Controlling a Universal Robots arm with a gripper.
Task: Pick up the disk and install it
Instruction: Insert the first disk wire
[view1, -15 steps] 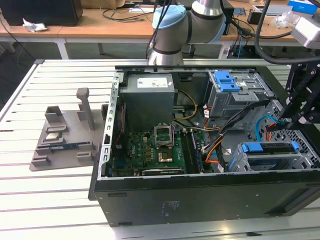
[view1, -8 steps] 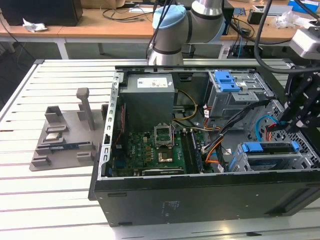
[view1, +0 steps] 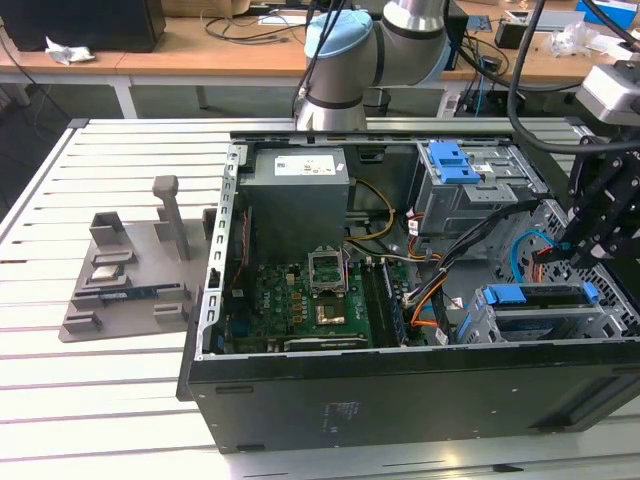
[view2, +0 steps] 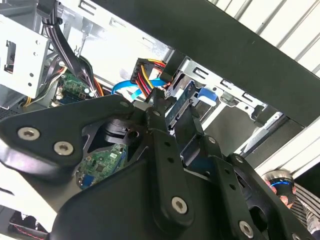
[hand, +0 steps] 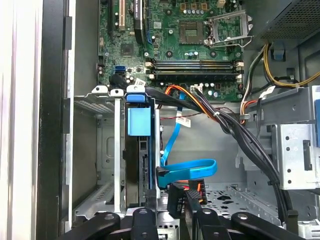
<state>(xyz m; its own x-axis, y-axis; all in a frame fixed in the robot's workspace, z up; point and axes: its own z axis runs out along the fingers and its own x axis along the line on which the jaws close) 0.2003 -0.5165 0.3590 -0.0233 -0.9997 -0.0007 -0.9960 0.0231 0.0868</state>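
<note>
Right now disk (hand: 139, 165) stands on edge in drive cage (hand: 95, 150) at open computer case's (view1: 400, 390) corner, blue carrier tab (hand: 138, 121) uppermost. Pincer (view2: 172, 117) hovers at disk's end, fingers narrow, beside its edge; whether pads actually grip, cannot tell. Risks: blue data cable (hand: 187, 167) and power plug (view2: 147, 75) crowd just beside, could snag; tilted disk might jam against cage rail.

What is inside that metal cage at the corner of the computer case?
The disk stands on edge in the drive cage, its blue carrier tab showing. The gripper sits at its end, beside a blue cable. The disk's faces and label are hidden.
</note>
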